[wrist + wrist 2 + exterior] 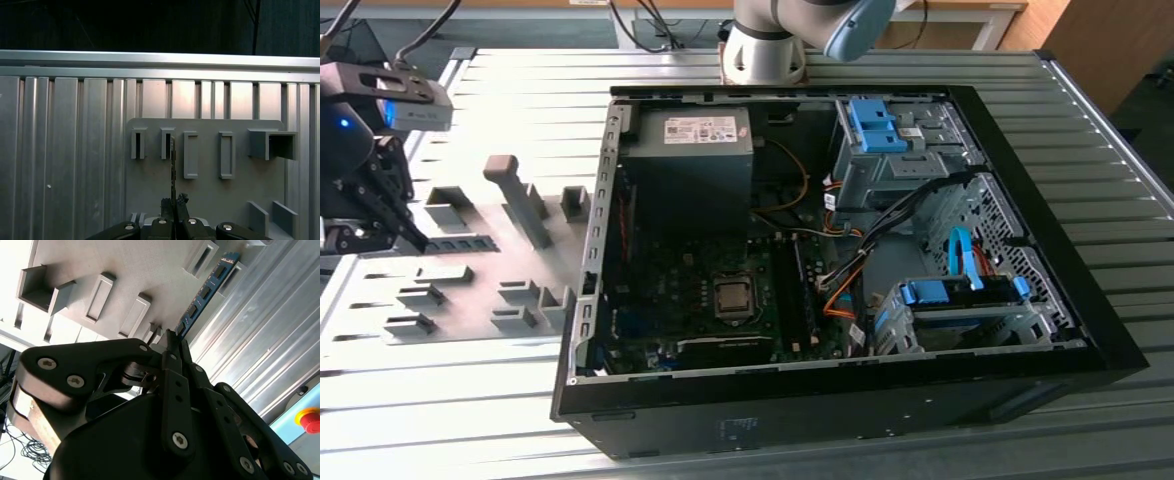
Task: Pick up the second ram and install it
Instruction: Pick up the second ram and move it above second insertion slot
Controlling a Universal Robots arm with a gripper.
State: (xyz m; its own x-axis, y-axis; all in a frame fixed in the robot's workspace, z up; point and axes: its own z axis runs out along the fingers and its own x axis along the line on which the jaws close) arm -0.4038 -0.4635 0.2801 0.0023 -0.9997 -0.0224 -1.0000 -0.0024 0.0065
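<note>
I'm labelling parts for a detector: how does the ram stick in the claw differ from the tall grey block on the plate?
The ram is blue-green with black chips; the tall grey block is plain grey. The ram is thin and flat; the block is thick. The claw pinches one end of the ram; the block stands untouched on the plate. Both are long and narrow.

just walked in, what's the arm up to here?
The gripper is shut on one end of the second ram, over the grey holder board at the exterior view's left. The stick points away from the fingertips along the board. I can't tell whether it is lifted clear. The open computer case sits beside the board, and the ram is not yet in it.
</note>
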